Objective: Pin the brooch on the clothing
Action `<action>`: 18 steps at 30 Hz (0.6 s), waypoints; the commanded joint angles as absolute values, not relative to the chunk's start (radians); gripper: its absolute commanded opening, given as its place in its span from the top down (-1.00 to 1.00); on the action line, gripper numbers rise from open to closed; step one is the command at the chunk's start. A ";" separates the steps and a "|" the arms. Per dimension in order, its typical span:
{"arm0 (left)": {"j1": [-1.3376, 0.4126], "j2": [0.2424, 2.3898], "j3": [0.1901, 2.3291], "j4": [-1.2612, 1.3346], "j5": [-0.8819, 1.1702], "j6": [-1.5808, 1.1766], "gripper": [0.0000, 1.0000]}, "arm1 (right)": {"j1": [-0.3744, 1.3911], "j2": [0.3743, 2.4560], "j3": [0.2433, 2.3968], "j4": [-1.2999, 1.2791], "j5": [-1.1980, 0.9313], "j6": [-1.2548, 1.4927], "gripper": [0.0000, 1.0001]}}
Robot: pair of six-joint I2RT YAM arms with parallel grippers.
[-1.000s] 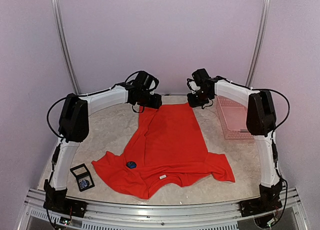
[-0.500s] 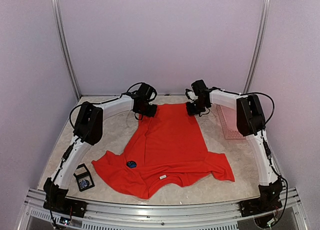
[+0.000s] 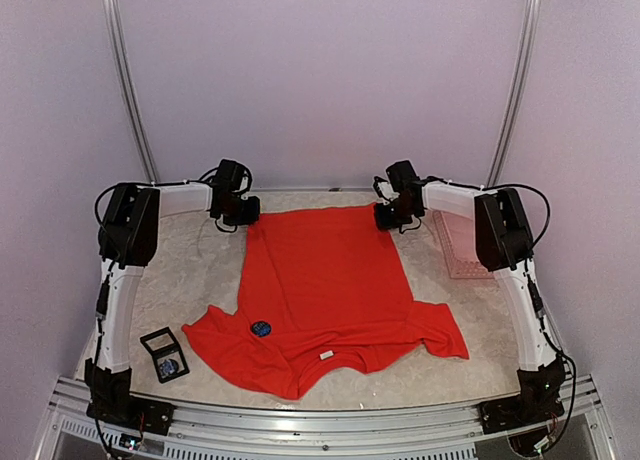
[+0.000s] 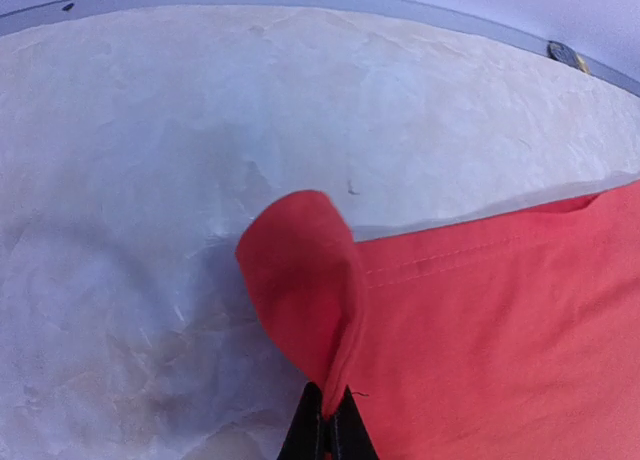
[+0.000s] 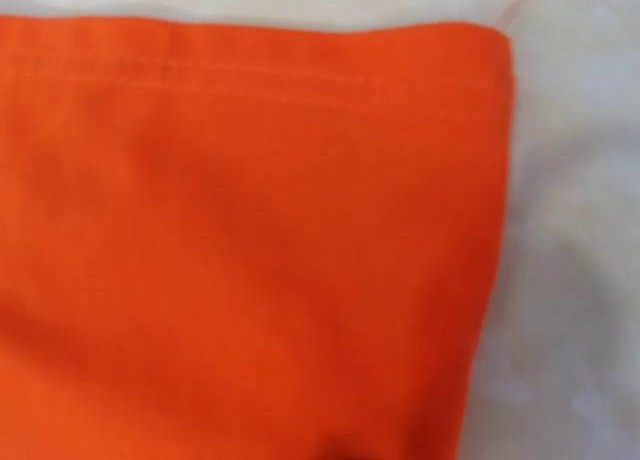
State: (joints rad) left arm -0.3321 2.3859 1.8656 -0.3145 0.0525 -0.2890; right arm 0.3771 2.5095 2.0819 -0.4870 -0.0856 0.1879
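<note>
Pale table — left pincer pinches red T-shirt.

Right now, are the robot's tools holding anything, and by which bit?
The left tool pinches the red T-shirt by its far hem corner. The right tool sits at the other hem corner; its grip cannot be told.

left end effector pinched closed | right end effector grip unclear

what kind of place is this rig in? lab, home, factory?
Probably a robot lab booth: plain lilac wall panels joined by metal posts, an aluminium rail along the near edge, and a red T-shirt spread on a stone-patterned tabletop.
</note>
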 commanded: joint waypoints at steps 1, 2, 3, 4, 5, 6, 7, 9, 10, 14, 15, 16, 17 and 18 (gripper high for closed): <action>-0.314 2.358 1.823 -0.293 0.093 -0.343 1.00 | 0.351 2.571 2.061 -0.595 -0.057 0.183 0.90; -0.304 2.364 1.822 -0.305 0.083 -0.357 1.00 | 0.350 2.570 2.063 -0.595 -0.055 0.181 0.90; -0.291 2.368 1.819 -0.314 0.072 -0.373 1.00 | 0.350 2.569 2.065 -0.596 -0.055 0.180 0.90; -0.274 2.372 1.815 -0.323 0.056 -0.388 1.00 | 0.349 2.568 2.069 -0.596 -0.055 0.177 0.89; -0.263 2.373 1.811 -0.325 0.038 -0.399 1.00 | 0.347 2.568 2.077 -0.599 -0.054 0.175 0.90; -0.253 2.372 1.809 -0.326 0.016 -0.406 0.95 | 0.346 2.568 2.087 -0.604 -0.051 0.173 0.90; -0.246 2.368 1.812 -0.325 0.004 -0.409 0.75 | 0.345 2.568 2.100 -0.609 -0.050 0.171 0.90; -0.241 2.360 1.833 -0.329 -0.038 -0.391 0.34 | 0.341 2.566 2.139 -0.625 -0.060 0.163 0.89; -0.244 2.355 1.852 -0.341 -0.051 -0.378 0.23 | 0.339 2.562 2.161 -0.634 -0.066 0.155 0.89; -0.255 2.316 1.919 -0.414 -0.162 -0.332 0.10 | 0.339 2.511 2.239 -0.688 -0.046 0.130 0.86; -0.259 2.284 1.905 -0.420 -0.176 -0.324 0.07 | 0.340 2.483 2.234 -0.698 -0.041 0.129 0.85; -0.267 2.261 1.880 -0.422 -0.176 -0.317 0.07 | 0.342 2.448 2.212 -0.706 -0.042 0.130 0.84; -0.279 2.226 1.847 -0.423 -0.172 -0.304 0.07 | 0.347 2.407 2.177 -0.712 -0.045 0.132 0.83; -0.295 2.196 1.807 -0.423 -0.162 -0.293 0.07 | 0.355 2.355 2.115 -0.709 -0.043 0.132 0.81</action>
State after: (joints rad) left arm -0.2543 2.3489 1.8690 -0.3847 -0.1104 -0.3477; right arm 0.3504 2.5080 2.1937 -0.6434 -0.0624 0.1459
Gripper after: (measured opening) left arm 0.466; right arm 0.083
